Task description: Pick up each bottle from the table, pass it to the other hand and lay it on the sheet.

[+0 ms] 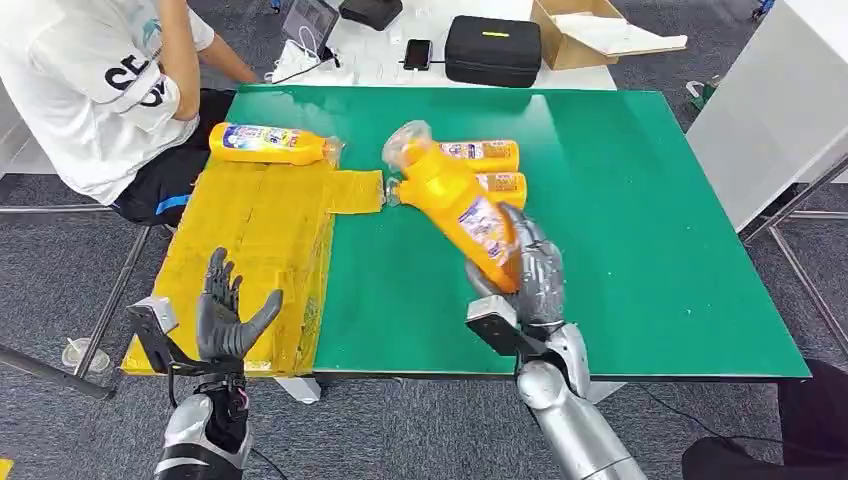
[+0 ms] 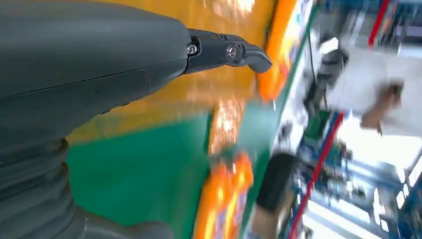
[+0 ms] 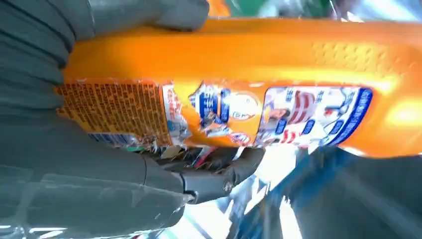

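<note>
Green matting covers the counter (image 1: pixel 640 250), with a crinkled yellow plastic sheet (image 1: pixel 255 250) spread over the part nearest the left hand (image 1: pixel 228 312). The right hand (image 1: pixel 530 272) is clamped around the base end of an orange plastic bottle with a printed label (image 1: pixel 455 200), lifted off the counter, its long axis slanting away from the hand, cap end up and toward the left side. The left hand waits over the sheet's near edge, palm turned toward the bottle, fingers spread and holding nothing. The bottle lies well apart from that palm, so the handover likely needs both arms to close the gap sideways. One orange bottle (image 1: pixel 270 143) already lies at the sheet's far edge; two more orange bottles (image 1: pixel 490 165) rest just beyond the held one.
</note>
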`<action>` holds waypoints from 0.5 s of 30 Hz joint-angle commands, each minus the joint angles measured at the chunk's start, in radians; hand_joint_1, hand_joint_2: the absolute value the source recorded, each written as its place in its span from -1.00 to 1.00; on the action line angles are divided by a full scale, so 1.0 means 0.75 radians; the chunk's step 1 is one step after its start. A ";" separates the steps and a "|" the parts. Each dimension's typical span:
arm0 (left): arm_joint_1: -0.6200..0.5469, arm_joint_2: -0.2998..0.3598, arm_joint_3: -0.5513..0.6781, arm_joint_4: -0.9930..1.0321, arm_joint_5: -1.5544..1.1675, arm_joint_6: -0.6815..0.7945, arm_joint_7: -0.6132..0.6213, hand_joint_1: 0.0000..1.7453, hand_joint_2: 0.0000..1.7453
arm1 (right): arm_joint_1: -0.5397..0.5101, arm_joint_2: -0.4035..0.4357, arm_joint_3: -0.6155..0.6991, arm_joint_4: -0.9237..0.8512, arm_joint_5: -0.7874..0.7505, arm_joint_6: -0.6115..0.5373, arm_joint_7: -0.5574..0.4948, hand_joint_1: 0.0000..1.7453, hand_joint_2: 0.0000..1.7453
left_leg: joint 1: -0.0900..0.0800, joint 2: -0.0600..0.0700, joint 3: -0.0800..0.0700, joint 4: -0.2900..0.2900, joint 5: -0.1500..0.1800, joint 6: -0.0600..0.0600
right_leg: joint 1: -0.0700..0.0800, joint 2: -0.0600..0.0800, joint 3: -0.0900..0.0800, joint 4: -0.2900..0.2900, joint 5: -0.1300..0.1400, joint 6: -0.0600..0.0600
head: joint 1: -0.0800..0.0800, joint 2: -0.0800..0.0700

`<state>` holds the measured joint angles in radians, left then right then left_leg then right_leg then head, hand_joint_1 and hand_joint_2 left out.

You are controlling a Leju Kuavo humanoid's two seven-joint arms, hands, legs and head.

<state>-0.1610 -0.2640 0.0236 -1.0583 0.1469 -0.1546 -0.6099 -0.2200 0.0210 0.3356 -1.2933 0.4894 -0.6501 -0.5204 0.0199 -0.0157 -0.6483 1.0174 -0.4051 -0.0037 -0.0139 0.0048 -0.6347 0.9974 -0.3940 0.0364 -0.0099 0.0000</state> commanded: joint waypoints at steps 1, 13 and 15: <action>-0.022 0.021 -0.166 -0.055 0.069 -0.053 0.053 -1.00 1.00 | 0.067 0.144 -0.245 -0.102 -0.065 -0.024 -0.103 1.00 1.00 | -0.002 0.003 0.004 0.001 -0.003 0.002 | -0.001 0.001 0.004 0.000 -0.001 -0.001 | 0.000 0.000; -0.013 0.089 -0.375 -0.059 0.287 -0.408 0.150 -1.00 1.00 | 0.038 0.215 -0.159 0.318 -0.158 0.247 -0.237 0.96 1.00 | -0.005 0.005 0.010 -0.002 -0.004 0.002 | -0.002 0.003 0.007 -0.003 0.000 -0.002 | 0.000 0.000; -0.024 0.091 -0.403 -0.033 0.279 -0.418 0.151 -1.00 1.00 | 0.014 0.240 -0.062 0.426 -0.121 0.241 -0.237 1.00 1.00 | -0.005 0.007 0.011 -0.002 -0.004 0.002 | -0.002 0.004 0.008 -0.004 0.000 -0.002 | 0.000 0.000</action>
<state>-0.1529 -0.2537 -0.1610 -1.1196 0.3609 -0.4384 -0.5043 -0.1510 0.1484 0.1744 -1.2725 0.3685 -0.4920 -0.6920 0.0153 -0.0150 -0.6477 1.0174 -0.4058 -0.0025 -0.0170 0.0055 -0.6356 0.9972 -0.3936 0.0370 -0.0099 0.0000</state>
